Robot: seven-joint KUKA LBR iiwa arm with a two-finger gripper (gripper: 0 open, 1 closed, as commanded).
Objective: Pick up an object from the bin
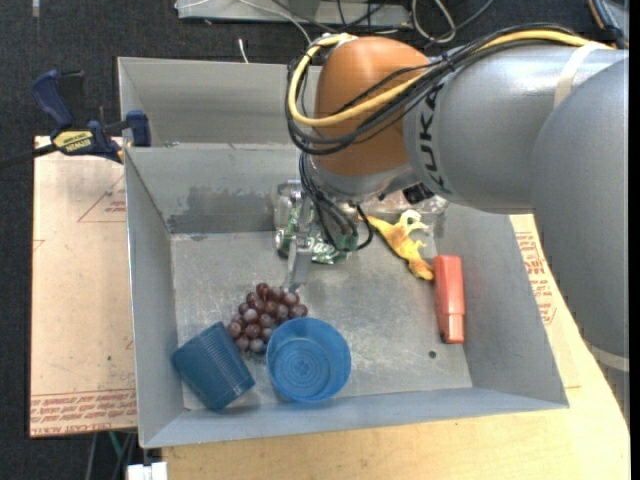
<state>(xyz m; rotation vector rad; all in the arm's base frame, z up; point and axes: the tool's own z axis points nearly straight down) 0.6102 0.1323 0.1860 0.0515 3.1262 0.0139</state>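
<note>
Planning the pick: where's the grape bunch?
In the bin's lower left, the purple grape bunch lies against a tipped blue cup and a second blue cup, just below the tool.

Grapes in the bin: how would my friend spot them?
Look in the grey bin, toward the view's lower left, where a blue cup and a blue dish lie. The grapes sit beside both, under the gripper. They are the only dark purple, bumpy bunch.

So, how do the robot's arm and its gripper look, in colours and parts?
The arm has thick, rounded silver-grey links with black lettering near the wrist. An orange dome-shaped cover sits on the wrist, and yellow and black cables loop around it. The gripper is small, of pale metal, with a green circuit board at its side.
</note>
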